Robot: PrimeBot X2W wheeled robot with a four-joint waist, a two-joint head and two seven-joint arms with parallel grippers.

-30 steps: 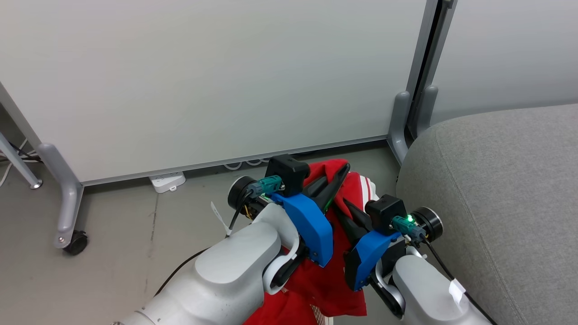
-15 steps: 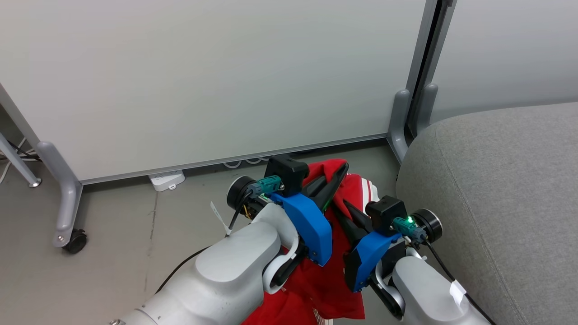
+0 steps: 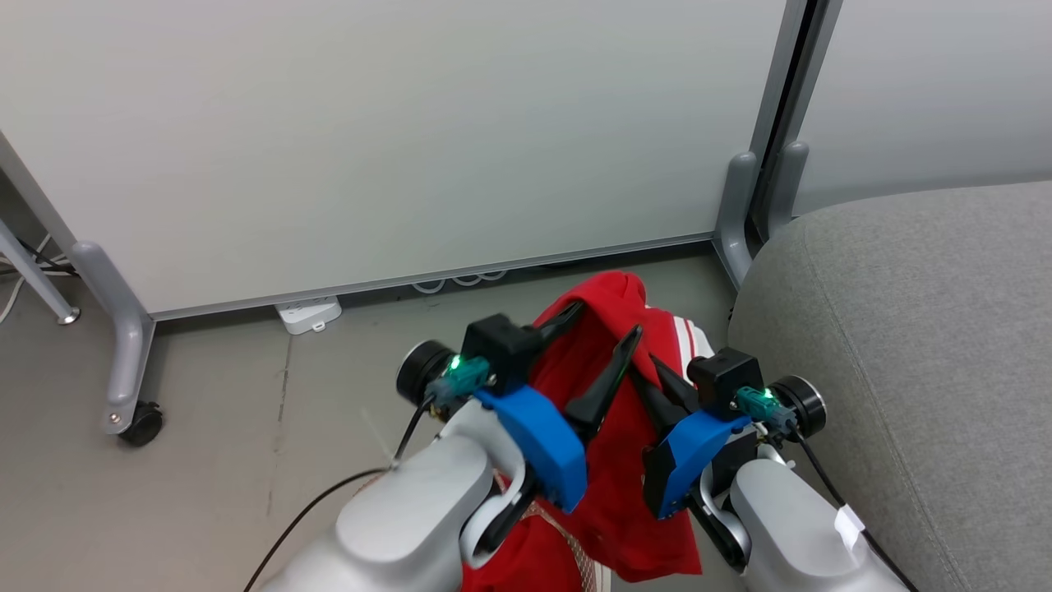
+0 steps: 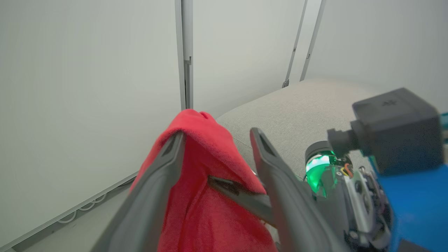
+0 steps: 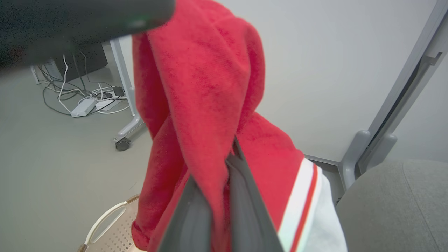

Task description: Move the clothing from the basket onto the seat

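A red piece of clothing [image 3: 612, 477] with white stripes hangs between my two arms, just left of the grey seat [image 3: 904, 345]. My left gripper [image 3: 600, 329] is open, its fingers spread on either side of the fabric's top fold; the left wrist view shows the clothing [image 4: 206, 217] draped against one finger of the left gripper [image 4: 217, 134]. My right gripper [image 3: 649, 370] is shut on the clothing [image 5: 203, 87], with fabric pinched between the fingertips of the right gripper [image 5: 231, 150]. The basket [image 5: 105, 227] lies below it, with a cream perforated corner and handle showing. The seat [image 5: 392, 206] is at the lower right.
A white partition panel stands behind, on grey legs with a caster [image 3: 140, 423] at the left and a post foot [image 3: 740, 214] beside the seat. A white power strip [image 3: 308, 314] lies at its base. Cables and another power strip [image 5: 84, 106] sit on the floor.
My left gripper has gone from shut to open, letting go of the clothing's top fold. The right arm and the garment sit slightly further to the right in the picture, the left arm slightly lower and to the left.
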